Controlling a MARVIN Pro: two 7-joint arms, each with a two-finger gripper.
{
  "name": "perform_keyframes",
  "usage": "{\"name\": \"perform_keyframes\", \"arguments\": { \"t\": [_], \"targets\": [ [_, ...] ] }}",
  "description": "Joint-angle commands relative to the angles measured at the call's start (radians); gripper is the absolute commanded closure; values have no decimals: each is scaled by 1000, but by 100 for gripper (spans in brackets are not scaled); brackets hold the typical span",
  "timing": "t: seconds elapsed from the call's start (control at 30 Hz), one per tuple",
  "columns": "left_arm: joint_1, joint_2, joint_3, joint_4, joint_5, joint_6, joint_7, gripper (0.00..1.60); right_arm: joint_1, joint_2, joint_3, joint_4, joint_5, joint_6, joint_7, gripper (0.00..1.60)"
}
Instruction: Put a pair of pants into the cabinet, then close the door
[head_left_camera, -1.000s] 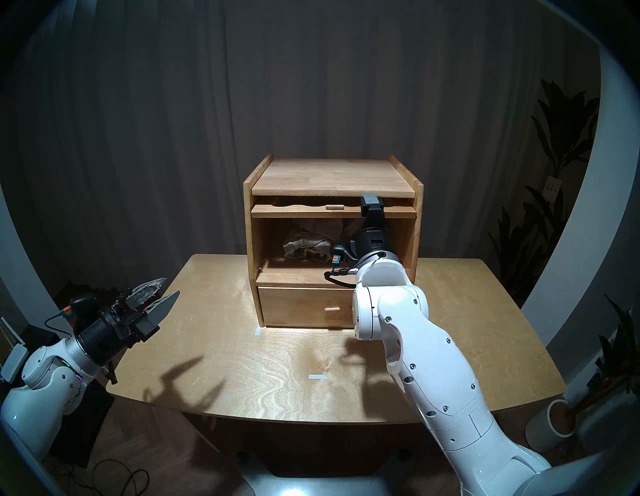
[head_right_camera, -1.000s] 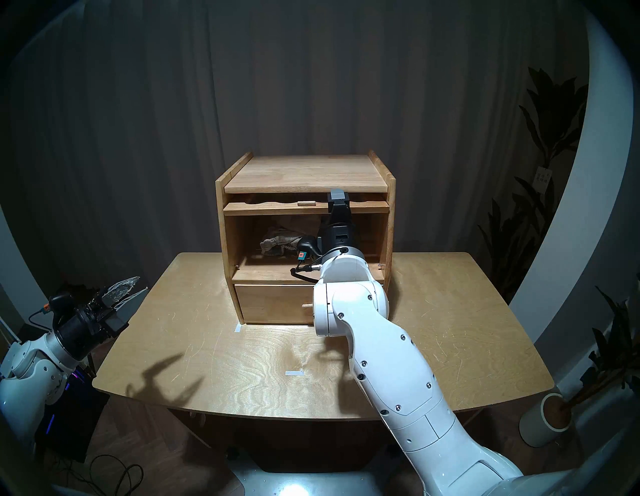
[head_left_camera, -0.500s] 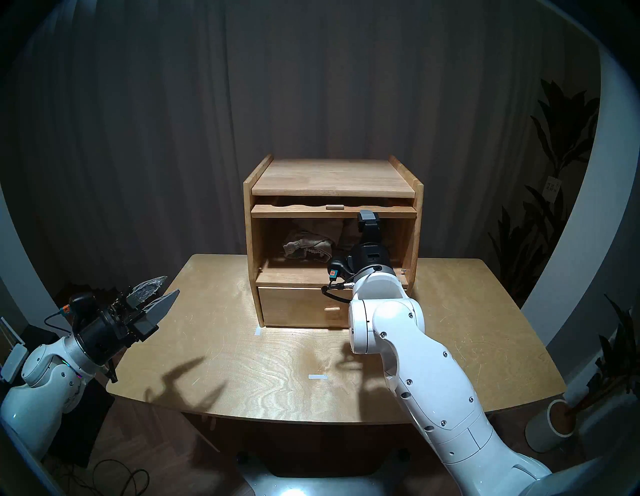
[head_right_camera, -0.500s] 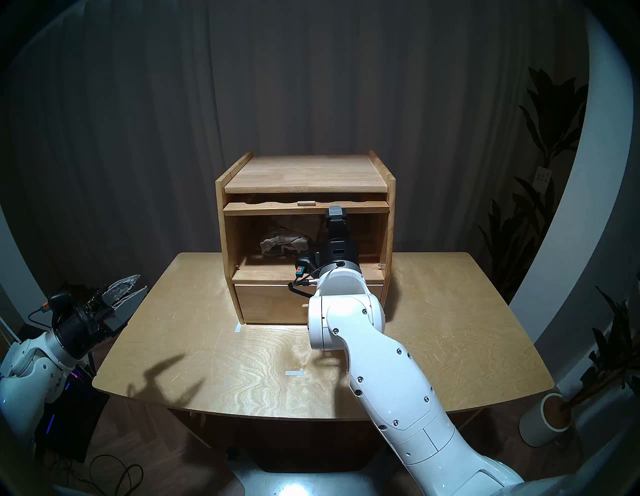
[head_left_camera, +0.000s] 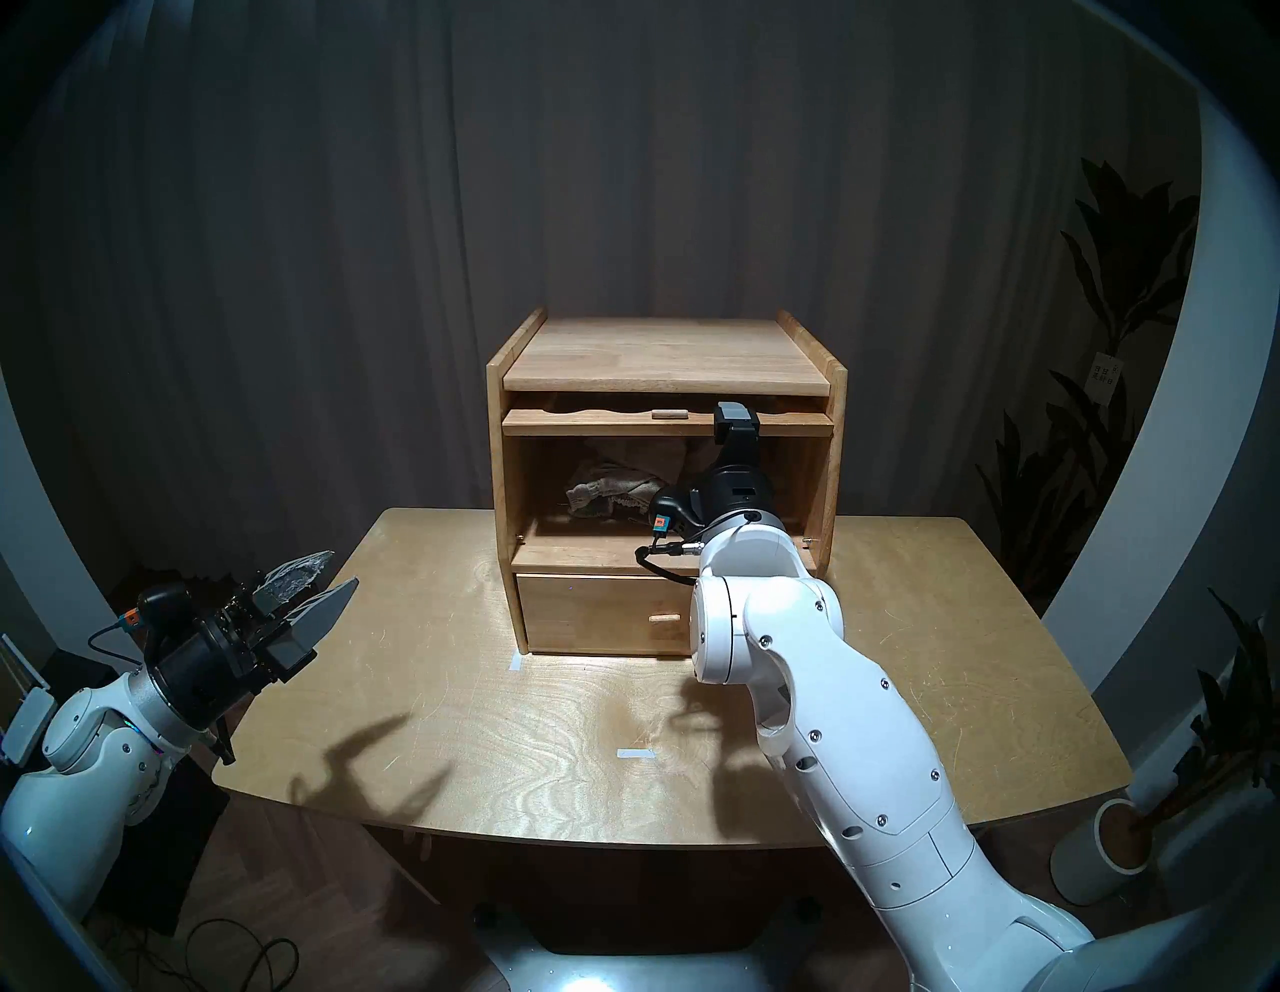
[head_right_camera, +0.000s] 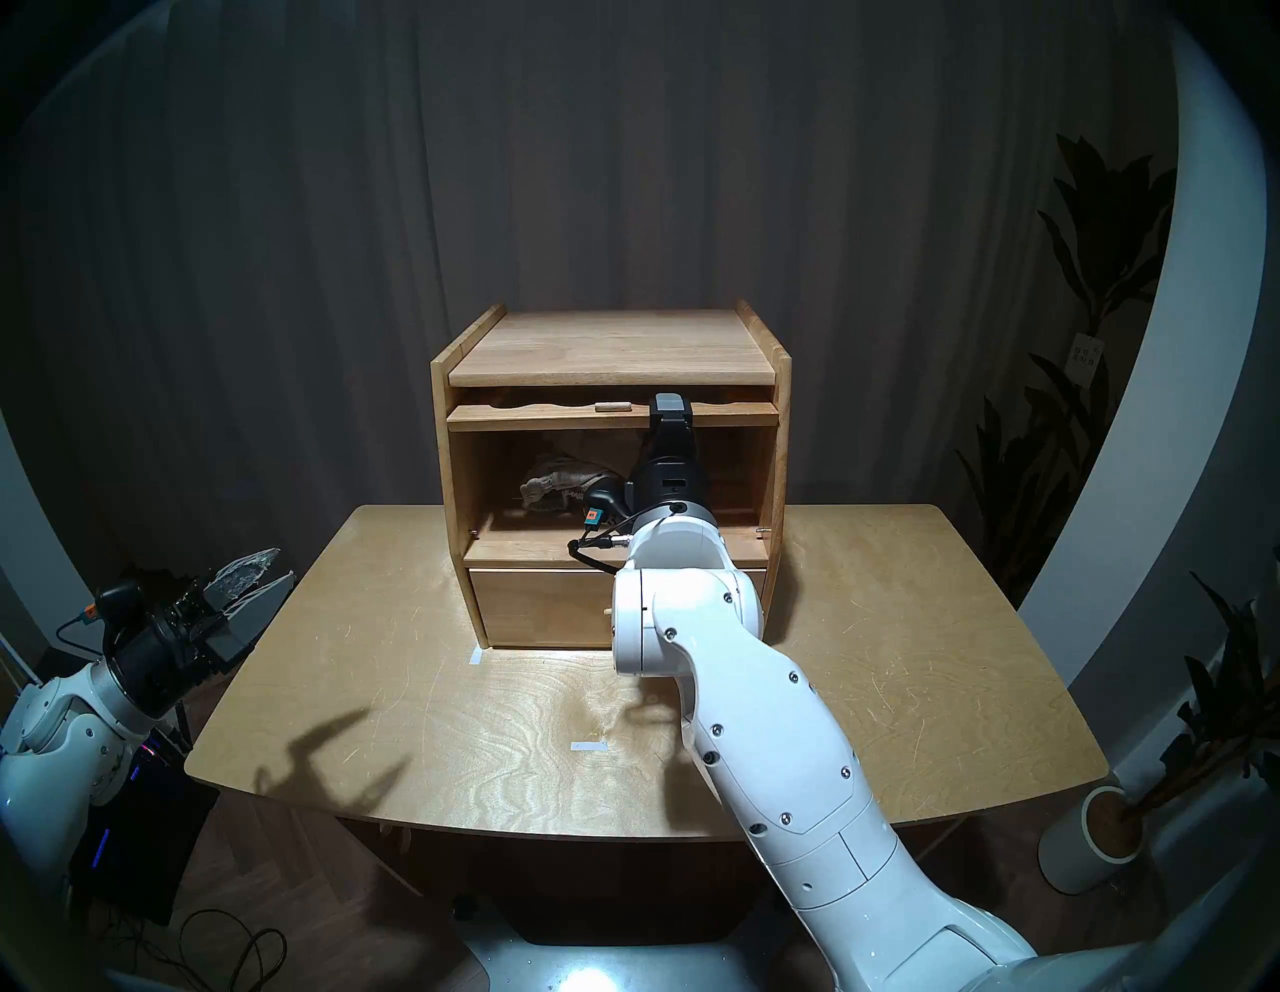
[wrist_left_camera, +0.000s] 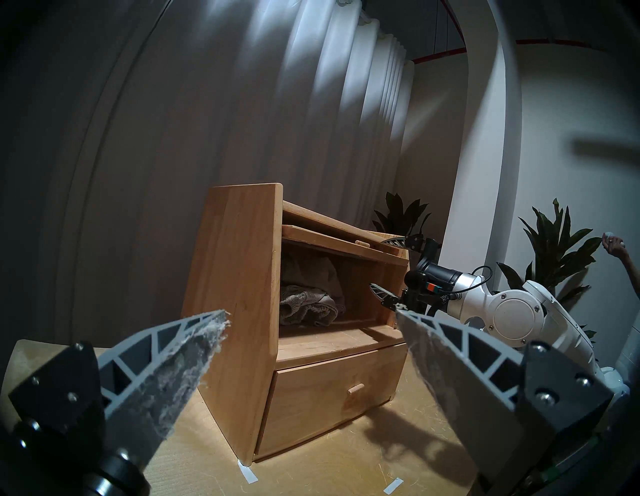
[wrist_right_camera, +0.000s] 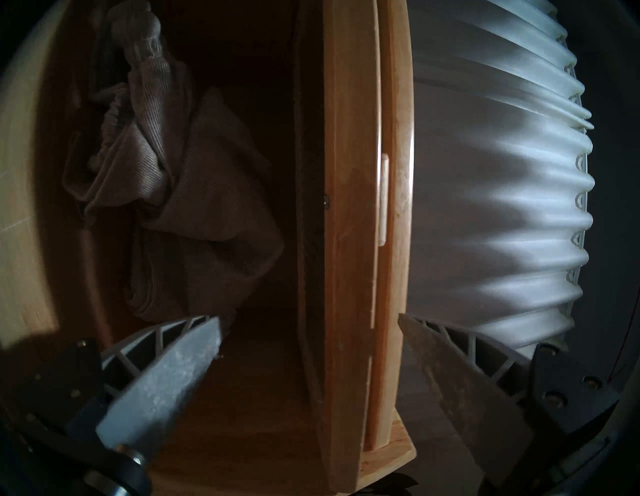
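**Right gripper at the raised door, pants inside**

The cabinet (head_left_camera: 666, 478) is standing at the far middle of the table (head_left_camera: 485, 727), its door (head_left_camera: 623, 422) being held up flat under the top board, only partly slid in, with the peg handle (head_left_camera: 669, 414) showing on its near edge. The pants (head_left_camera: 613, 495) are lying bunched in the upper compartment, toward its left and far side — nothing is touching them. The drawer (head_left_camera: 602, 613) below is being kept shut.

The right gripper (wrist_right_camera: 308, 350) is being held at the door's near edge, right of the handle. Its jaws are spread wide, one finger (wrist_right_camera: 166, 374) below the panel and the other above it — the door edge is being straddled, not pinched, as the right wrist view shows.

The left gripper (head_left_camera: 315, 599) is being held above the table's left edge, well apart from the cabinet, its jaws parted and nothing between them.
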Motion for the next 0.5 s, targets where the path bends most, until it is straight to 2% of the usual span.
{"name": "perform_keyframes", "arguments": {
  "t": [0.0,0.13,0.47],
  "targets": [
    [-6,1,-13,-4,-2,-4,-1,0,73,-51,30,95,78,-28,-81,0],
    [-6,1,-12,-4,-2,-4,-1,0,127,-61,9,162,66,-43,-98,0],
    [-6,1,-12,-3,-2,-4,-1,0,225,-99,-15,252,49,-44,-97,0]
  ]
}}
